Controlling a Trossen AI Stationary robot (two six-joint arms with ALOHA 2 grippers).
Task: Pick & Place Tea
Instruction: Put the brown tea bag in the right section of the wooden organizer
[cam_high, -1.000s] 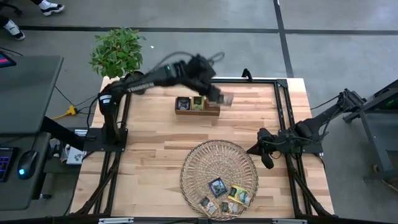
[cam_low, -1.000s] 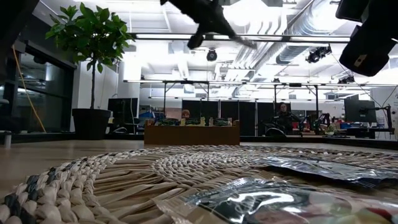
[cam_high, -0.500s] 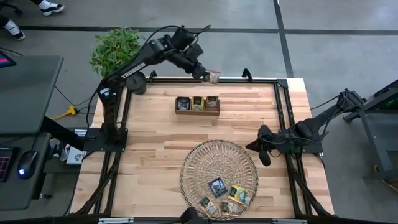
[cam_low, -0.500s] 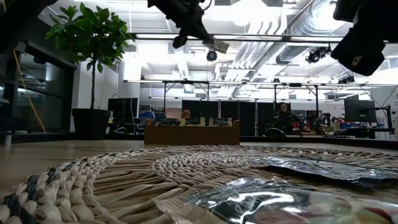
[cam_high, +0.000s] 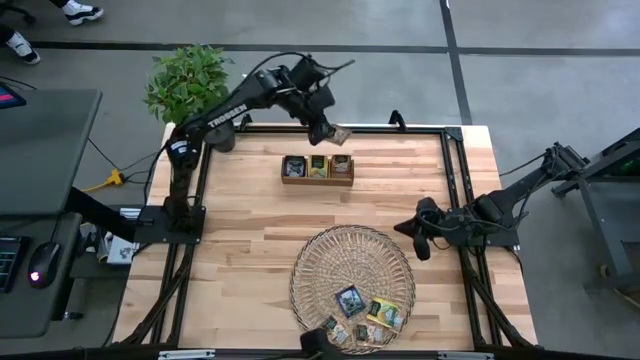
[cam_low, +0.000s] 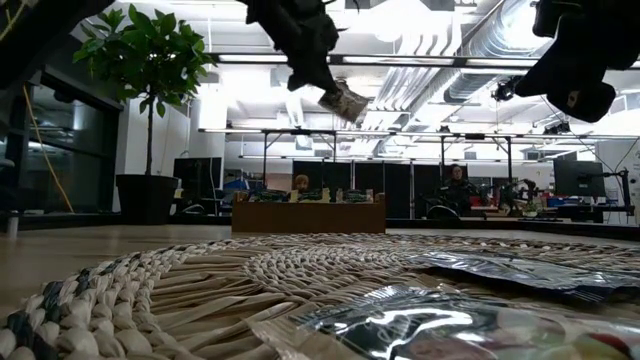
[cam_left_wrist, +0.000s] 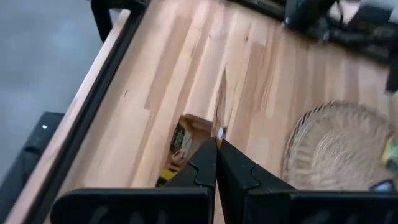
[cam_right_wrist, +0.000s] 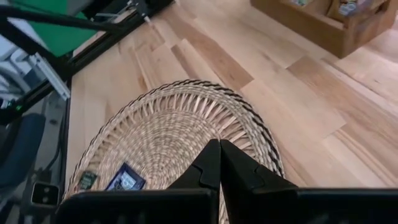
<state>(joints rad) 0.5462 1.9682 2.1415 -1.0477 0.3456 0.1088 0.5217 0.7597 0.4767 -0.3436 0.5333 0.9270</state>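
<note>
My left gripper (cam_high: 328, 128) hovers high above the table's far edge, beyond a wooden box (cam_high: 317, 168), and is shut on a tea sachet (cam_high: 341, 134). In the low view that sachet (cam_low: 343, 101) hangs tilted under the gripper (cam_low: 322, 78). Several more sachets (cam_high: 350, 300) lie flat on the near part of the round woven tray (cam_high: 330, 262). My right gripper (cam_high: 420, 238) waits shut above the table, just right of the tray; its wrist view shows the shut fingers (cam_right_wrist: 219, 163) over the tray (cam_right_wrist: 186, 118). My left gripper pinches the tea sachet by one edge (cam_low: 330, 90) between its two fingers. The sachet is lifted clear of everything and sticks out slanting below the fingertips. In the left wrist view it shows only as a thin sliver (cam_left_wrist: 219, 131) edge-on beyond the fingertips.
The wooden box (cam_left_wrist: 181, 144) holds a few sachets in its compartments. A potted plant (cam_high: 188, 85) stands off the table's far left corner. A black frame (cam_high: 452, 170) rims the table. Bare wood lies between box and tray.
My left gripper, still shut on the sachet, swung from above the box's right end up and toward the table's far edge, then dipped and came back a little. The sachet turned with it: edge-on and near level before in the low view, now tilted with its face showing.
</note>
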